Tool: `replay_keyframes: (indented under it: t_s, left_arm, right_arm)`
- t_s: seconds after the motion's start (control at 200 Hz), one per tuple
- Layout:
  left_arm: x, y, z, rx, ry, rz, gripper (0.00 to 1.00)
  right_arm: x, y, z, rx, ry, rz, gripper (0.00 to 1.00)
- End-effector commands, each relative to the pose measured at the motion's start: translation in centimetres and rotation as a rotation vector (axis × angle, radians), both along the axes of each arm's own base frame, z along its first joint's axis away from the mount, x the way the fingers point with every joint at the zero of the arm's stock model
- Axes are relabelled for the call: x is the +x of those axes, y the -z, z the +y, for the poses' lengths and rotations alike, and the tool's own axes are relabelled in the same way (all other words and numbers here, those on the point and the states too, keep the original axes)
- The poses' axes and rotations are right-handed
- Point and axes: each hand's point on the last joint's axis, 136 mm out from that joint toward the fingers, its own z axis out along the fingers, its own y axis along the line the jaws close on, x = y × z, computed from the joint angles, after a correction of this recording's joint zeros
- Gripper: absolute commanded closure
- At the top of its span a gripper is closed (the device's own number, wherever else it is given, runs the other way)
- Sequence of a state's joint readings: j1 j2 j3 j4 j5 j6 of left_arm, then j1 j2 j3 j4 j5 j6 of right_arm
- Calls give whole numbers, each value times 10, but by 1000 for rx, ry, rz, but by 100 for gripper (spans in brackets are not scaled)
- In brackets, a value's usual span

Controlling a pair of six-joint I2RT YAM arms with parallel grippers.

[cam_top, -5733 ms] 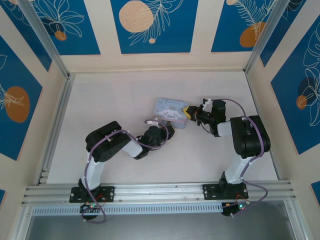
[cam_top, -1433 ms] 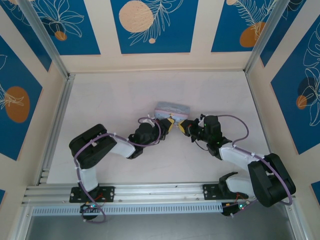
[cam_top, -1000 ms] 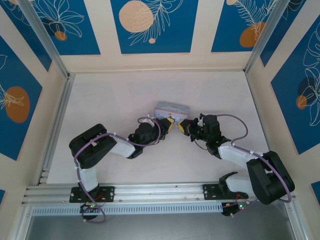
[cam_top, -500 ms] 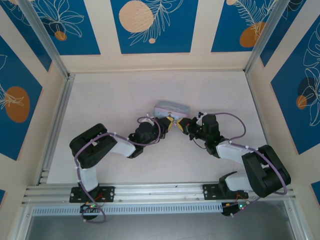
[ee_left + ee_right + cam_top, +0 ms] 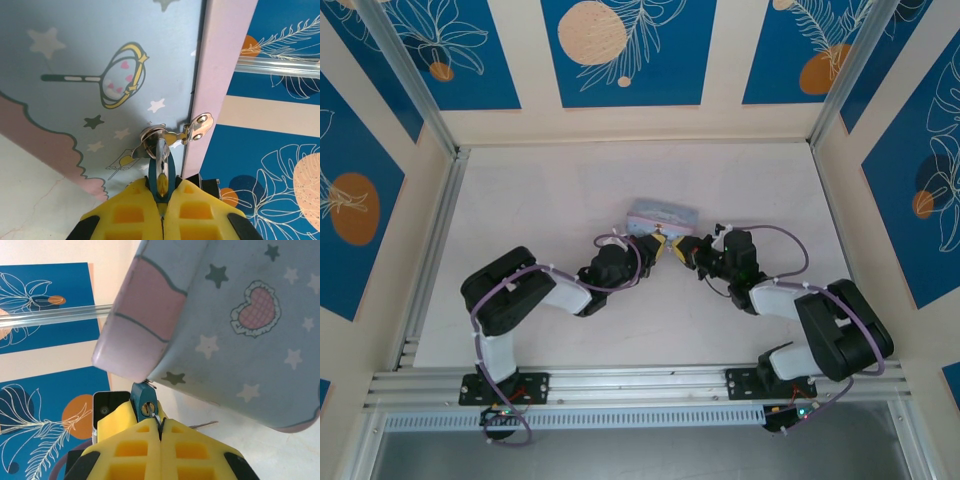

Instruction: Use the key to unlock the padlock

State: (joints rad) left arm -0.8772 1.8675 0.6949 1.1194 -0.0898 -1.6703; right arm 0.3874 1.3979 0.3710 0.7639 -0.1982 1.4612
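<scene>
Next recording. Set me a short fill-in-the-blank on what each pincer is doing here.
1. The left pincer is ____ on the padlock.
2. The right pincer pinches the thin silver ____ at the padlock's keyhole end.
3. The padlock hangs from the clasp of the star-printed ____.
Missing words: shut; key; tin.

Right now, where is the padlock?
In the left wrist view, the padlock sits at the tin box's clasp, pinched by the left gripper; the right gripper holds the key against it.
</scene>
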Motion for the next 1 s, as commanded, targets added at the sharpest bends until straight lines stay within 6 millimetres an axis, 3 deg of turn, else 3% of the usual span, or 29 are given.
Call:
replay_keyframes:
  t_s: [0.0, 0.375, 0.835, 0.995]
  left_arm:
    - [-13, -39, -21, -112, 89, -77, 100]
    - [-15, -36, -20, -102, 86, -77, 100]
    - [-19, -31, -16, -82, 83, -74, 100]
    - [-19, -33, -16, -85, 85, -77, 100]
  right_arm:
    - [-2, -8, 16, -2, -107, -63, 100]
    - [5, -9, 26, 2, -166, -101, 100]
    - [21, -33, 33, 122, -146, -67, 100]
    - [23, -29, 33, 94, -154, -60, 100]
